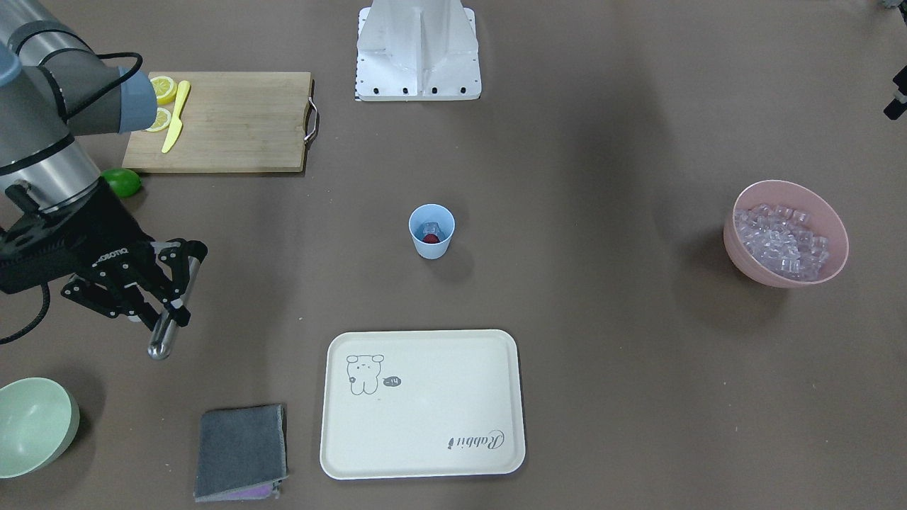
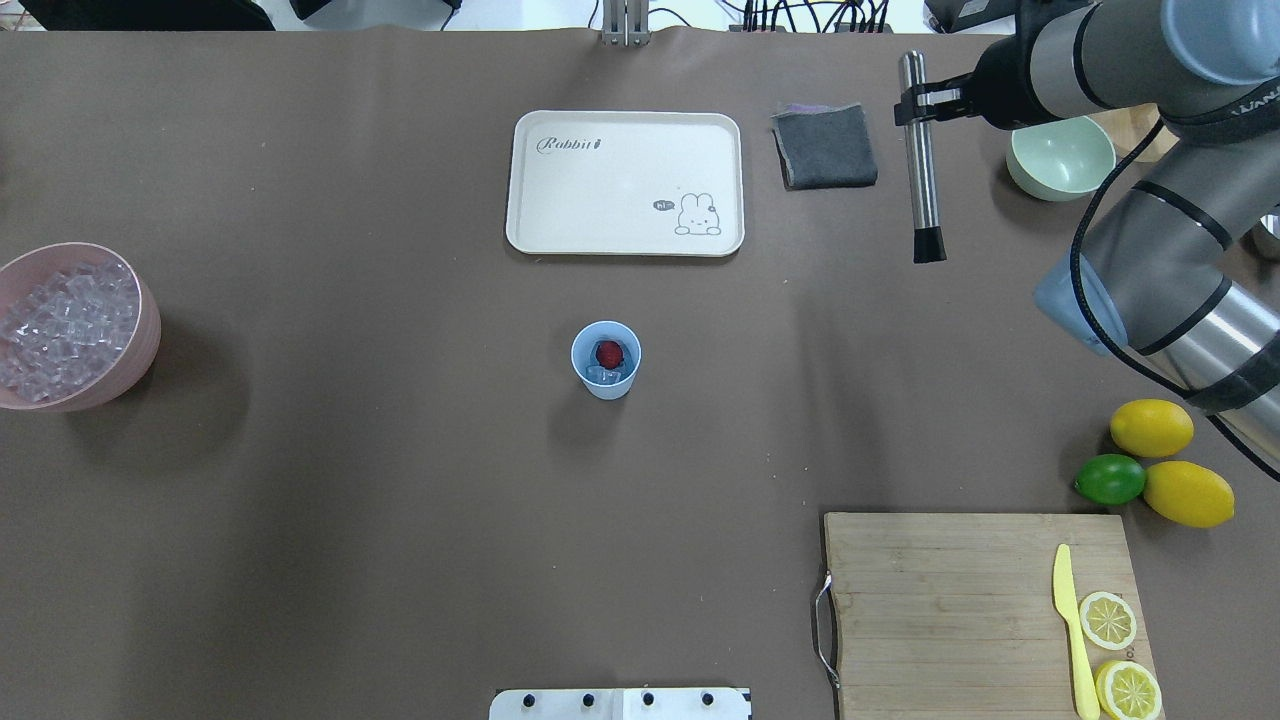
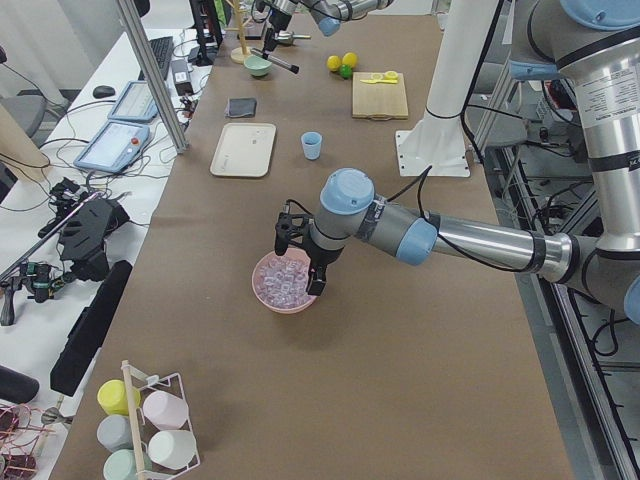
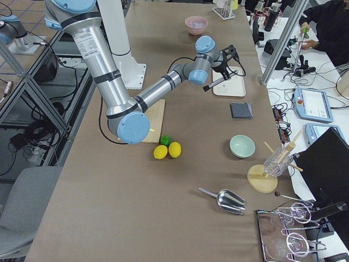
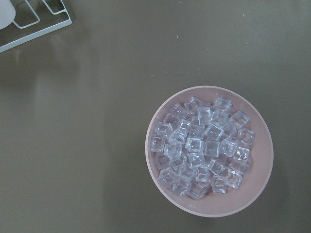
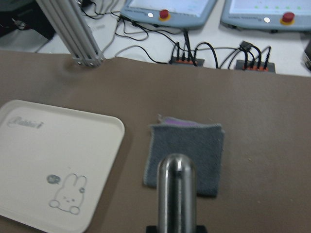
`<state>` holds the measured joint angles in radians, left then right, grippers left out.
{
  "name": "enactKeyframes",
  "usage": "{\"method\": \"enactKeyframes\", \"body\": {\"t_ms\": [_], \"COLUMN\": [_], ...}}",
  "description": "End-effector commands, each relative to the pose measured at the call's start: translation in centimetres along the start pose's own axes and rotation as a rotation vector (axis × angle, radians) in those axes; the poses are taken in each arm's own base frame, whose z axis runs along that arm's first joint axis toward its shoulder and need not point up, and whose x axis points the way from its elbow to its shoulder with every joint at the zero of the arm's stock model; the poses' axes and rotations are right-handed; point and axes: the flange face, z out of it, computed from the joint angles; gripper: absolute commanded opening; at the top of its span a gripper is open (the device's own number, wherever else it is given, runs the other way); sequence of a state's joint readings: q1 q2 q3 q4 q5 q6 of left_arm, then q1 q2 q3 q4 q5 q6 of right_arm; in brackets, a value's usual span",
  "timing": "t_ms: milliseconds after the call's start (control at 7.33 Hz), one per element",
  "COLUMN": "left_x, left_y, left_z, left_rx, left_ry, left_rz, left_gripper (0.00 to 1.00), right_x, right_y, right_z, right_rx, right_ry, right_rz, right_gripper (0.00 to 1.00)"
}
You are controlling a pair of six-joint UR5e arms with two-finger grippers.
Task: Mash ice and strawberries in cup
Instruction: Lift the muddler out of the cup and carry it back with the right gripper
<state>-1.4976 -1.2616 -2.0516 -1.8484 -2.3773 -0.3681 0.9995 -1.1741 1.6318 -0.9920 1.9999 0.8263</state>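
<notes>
Your cup (image 2: 606, 384) stood mid-table, strawberry (image 2: 609, 353) and ice (image 2: 600, 376) inside. Over pink bowl (image 5: 214, 211) of more cubes hung left gripper (image 3: 300, 255); it was wide open. Farther out, right gripper (image 1: 170, 304) clamped tight on steel muddler (image 2: 922, 170), near grey cloth (image 2: 825, 145)

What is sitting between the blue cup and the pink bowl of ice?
Nothing. In the overhead view, only bare brown table separates the cup from the pink bowl holding the ice.
</notes>
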Motion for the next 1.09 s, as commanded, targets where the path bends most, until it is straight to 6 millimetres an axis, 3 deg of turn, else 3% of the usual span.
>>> {"method": "enactKeyframes", "body": {"t_ms": [0,273,545,955], "left_x": [0.0,-0.1,0.1,0.3], "left_y": [0.0,0.0,-0.2,-0.4], "left_z": [-0.1,0.0,-0.1,-0.3], "left_rx": [0.002,0.000,0.004,0.009], "left_ry": [-0.001,-0.003,-0.002,0.000], "left_rz": [0.001,-0.004,0.000,0.006], "left_gripper": [0.98,0.98,0.98,0.98], "right_x": [7.5,10.4,11.4,15.0], "right_y": [3.9,5.9,6.2,9.2], "right_z": [6.8,8.7,8.6,8.6], "right_rx": [-0.218,-0.364,-0.441,-0.472], "right_ry": [0.061,0.077,0.075,0.108], "right_rz": [0.078,0.145,0.133,0.166], "right_gripper": [0.00,0.00,0.00,0.00]}}
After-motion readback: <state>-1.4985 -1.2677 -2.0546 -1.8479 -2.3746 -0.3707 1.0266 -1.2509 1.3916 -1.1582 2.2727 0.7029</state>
